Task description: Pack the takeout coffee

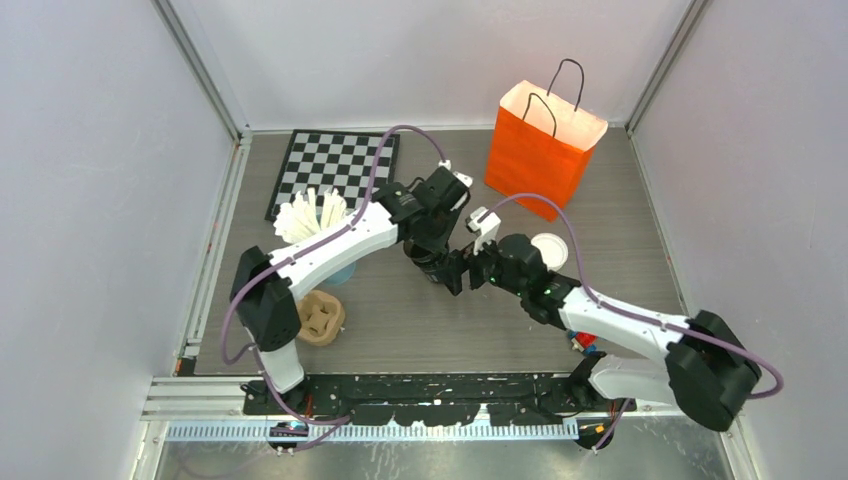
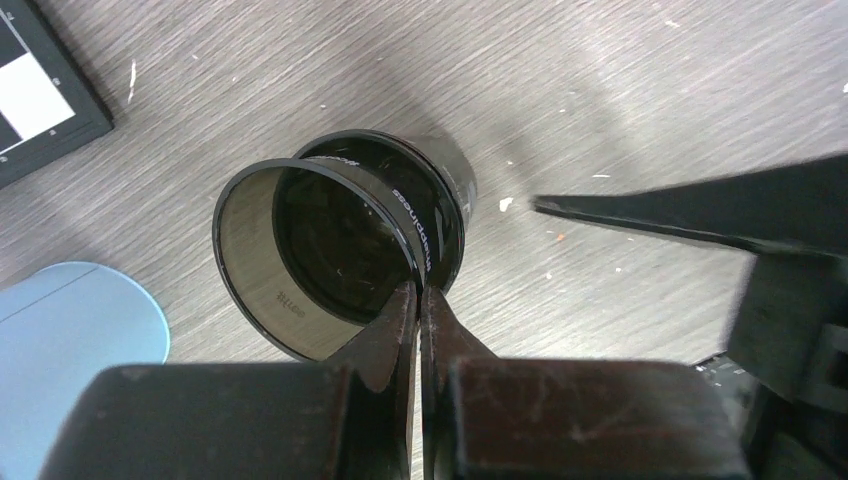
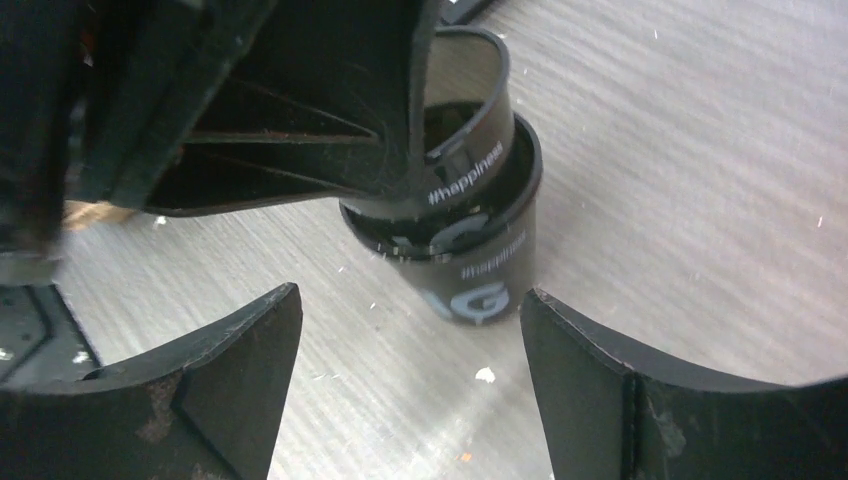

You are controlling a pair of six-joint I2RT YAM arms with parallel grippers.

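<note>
Two dark see-through plastic cups with pale print stand nested on the table. In the left wrist view the upper cup (image 2: 250,260) tilts out of the lower cup (image 2: 455,180). My left gripper (image 2: 418,290) is shut on the upper cup's rim. In the right wrist view the upper cup (image 3: 465,185) sits in the lower cup (image 3: 490,275), with the left gripper's fingers (image 3: 300,120) above it. My right gripper (image 3: 410,300) is open, its jaws just short of the lower cup on either side. From the top view both grippers, left (image 1: 430,255) and right (image 1: 462,270), meet mid-table and hide the cups.
A round white lid (image 1: 548,250) lies beside the right wrist. An orange paper bag (image 1: 545,150) stands open at the back right. A chessboard (image 1: 335,165), a light-blue cup of white sticks (image 1: 315,220) and a brown cup carrier (image 1: 320,318) are to the left.
</note>
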